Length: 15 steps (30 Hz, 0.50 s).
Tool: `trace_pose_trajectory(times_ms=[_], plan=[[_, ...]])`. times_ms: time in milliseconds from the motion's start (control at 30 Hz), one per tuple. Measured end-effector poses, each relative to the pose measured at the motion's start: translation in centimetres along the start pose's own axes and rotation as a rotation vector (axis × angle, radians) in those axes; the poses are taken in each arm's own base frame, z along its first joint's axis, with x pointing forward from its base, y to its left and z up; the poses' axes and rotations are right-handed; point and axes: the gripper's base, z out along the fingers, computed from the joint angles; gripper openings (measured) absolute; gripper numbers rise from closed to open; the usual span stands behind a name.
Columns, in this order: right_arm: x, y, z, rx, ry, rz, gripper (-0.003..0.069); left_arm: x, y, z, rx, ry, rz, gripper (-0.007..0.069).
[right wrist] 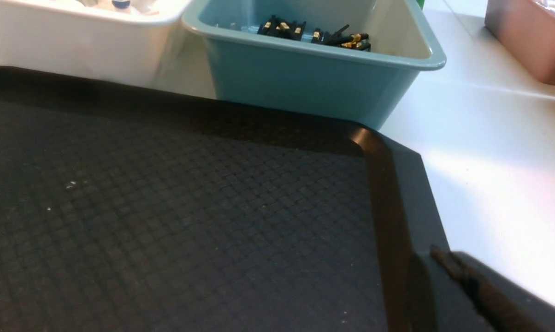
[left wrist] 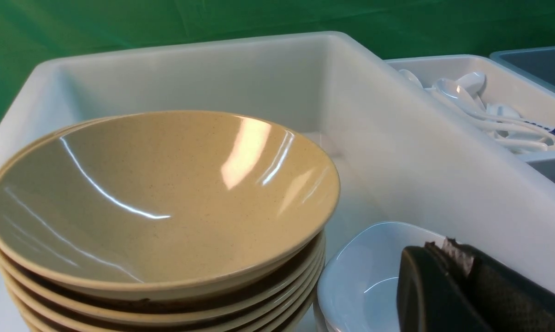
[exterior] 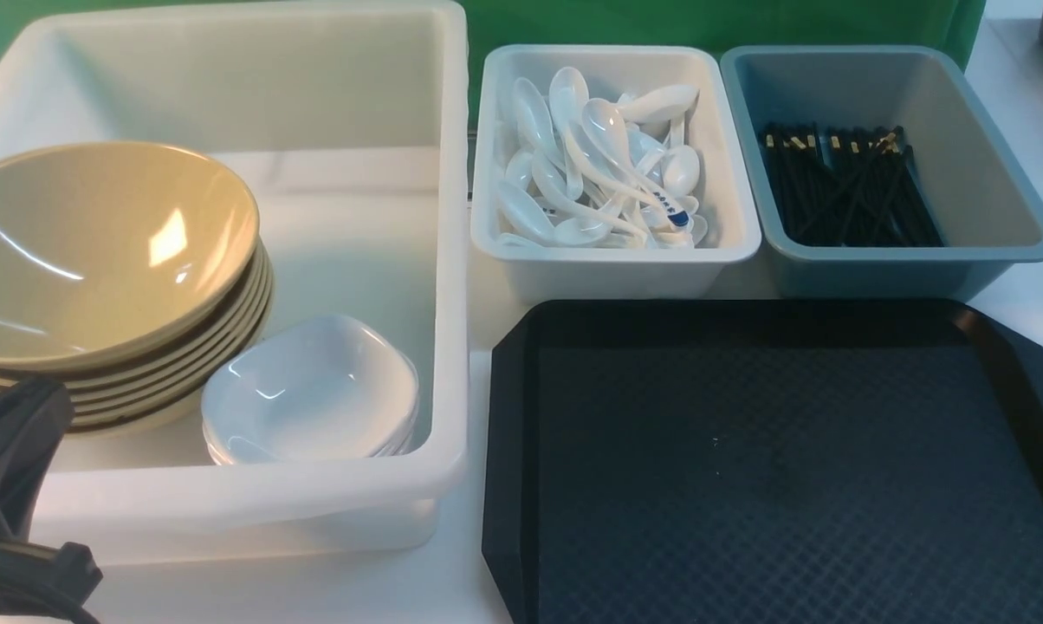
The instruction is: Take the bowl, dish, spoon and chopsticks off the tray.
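Fingers [left wrist: 448,258] pressed together beside stacked bowl [left wrist: 162,203].

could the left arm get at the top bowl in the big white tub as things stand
Probably yes. The left pincer is shut beside the stack, and the top bowl lies open from above in the white tub, with nothing over it.

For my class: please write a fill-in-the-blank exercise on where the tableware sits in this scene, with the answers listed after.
1. The black tray has ____ lying on it.
2. The yellow bowls are stacked in the large ____ tub.
3. The chopsticks lie in the ____ tub.
4. The spoons fill the tub ____ the other two tubs.

Answers: nothing; white; grey-blue; between
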Motion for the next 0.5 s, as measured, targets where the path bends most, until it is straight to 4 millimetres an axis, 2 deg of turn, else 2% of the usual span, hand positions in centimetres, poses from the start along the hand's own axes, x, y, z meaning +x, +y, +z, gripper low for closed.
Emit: trace_pose_trajectory(times_ms=[500], plan=[[0.0,0.0,0.0,0.0,0.0,-0.001,0.0059,0.0,0.0,0.0,0.0,0.0,0.0,-0.0008]])
